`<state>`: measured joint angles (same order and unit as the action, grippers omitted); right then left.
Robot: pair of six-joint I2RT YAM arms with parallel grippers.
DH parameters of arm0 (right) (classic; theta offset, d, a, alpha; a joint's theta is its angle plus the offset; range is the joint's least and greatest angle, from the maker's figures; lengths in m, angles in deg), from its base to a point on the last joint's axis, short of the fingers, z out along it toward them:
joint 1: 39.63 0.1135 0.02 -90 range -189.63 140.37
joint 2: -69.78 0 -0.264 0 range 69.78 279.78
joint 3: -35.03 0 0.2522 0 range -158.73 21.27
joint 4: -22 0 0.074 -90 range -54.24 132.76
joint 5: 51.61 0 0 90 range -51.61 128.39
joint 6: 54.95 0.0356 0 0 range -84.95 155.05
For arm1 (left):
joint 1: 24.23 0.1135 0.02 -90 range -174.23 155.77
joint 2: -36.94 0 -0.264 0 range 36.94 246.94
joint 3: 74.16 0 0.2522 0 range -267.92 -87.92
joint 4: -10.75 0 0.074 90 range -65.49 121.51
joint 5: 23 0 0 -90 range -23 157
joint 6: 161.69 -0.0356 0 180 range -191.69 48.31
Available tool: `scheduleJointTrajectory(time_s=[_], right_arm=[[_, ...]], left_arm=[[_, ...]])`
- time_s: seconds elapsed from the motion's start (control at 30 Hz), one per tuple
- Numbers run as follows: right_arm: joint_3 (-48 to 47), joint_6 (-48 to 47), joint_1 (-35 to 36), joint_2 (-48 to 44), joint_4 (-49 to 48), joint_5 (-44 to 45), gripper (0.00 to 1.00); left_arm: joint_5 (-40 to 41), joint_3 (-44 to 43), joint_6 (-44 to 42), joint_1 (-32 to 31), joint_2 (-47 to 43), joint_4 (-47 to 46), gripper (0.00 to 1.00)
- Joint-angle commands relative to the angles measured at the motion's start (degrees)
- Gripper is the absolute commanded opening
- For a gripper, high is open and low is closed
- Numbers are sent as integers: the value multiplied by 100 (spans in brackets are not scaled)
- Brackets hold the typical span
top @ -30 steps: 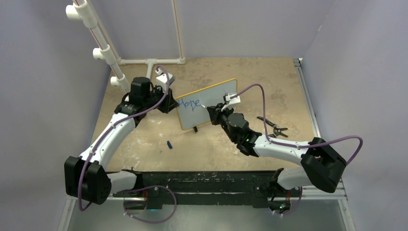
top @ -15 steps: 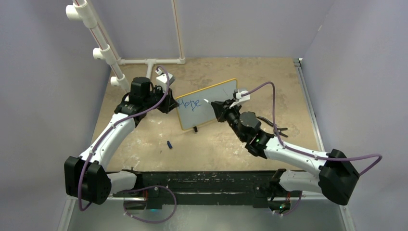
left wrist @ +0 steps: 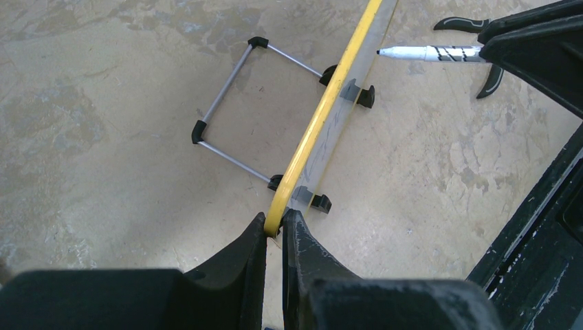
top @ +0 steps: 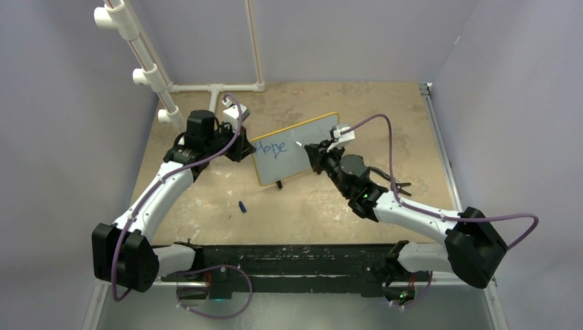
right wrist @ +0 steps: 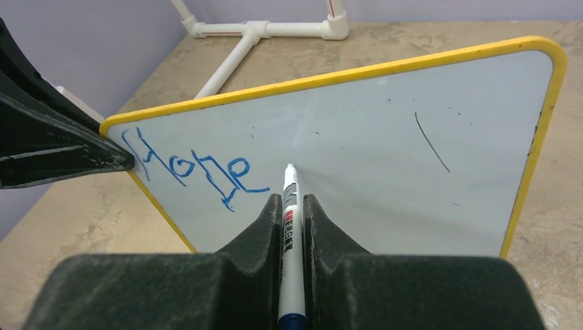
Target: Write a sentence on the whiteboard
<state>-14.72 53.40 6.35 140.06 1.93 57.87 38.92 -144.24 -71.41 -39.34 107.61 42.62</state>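
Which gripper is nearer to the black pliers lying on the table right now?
Right. The right gripper, shut on the marker at the whiteboard's face, is on the pliers' side; the left gripper clamps the board's far edge.

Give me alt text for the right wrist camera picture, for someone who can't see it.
The right gripper holds a white marker, its tip aimed at the whiteboard just right of the blue word "Hope". The board has a yellow frame, and the left gripper clamps its left edge; white pipes lie behind.
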Motion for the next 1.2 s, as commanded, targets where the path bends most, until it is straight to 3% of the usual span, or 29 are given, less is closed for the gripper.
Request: scheduleJointTrajectory(time_s=[0.0, 1.17], right_arm=[[-284, -136, -45, 74, -241, -123, 0], [-43, 244, -80, 466, -198, -28, 0]], left_arm=[[121, 72, -177, 17, -97, -167, 0], [118, 74, -185, 17, -95, -167, 0]])
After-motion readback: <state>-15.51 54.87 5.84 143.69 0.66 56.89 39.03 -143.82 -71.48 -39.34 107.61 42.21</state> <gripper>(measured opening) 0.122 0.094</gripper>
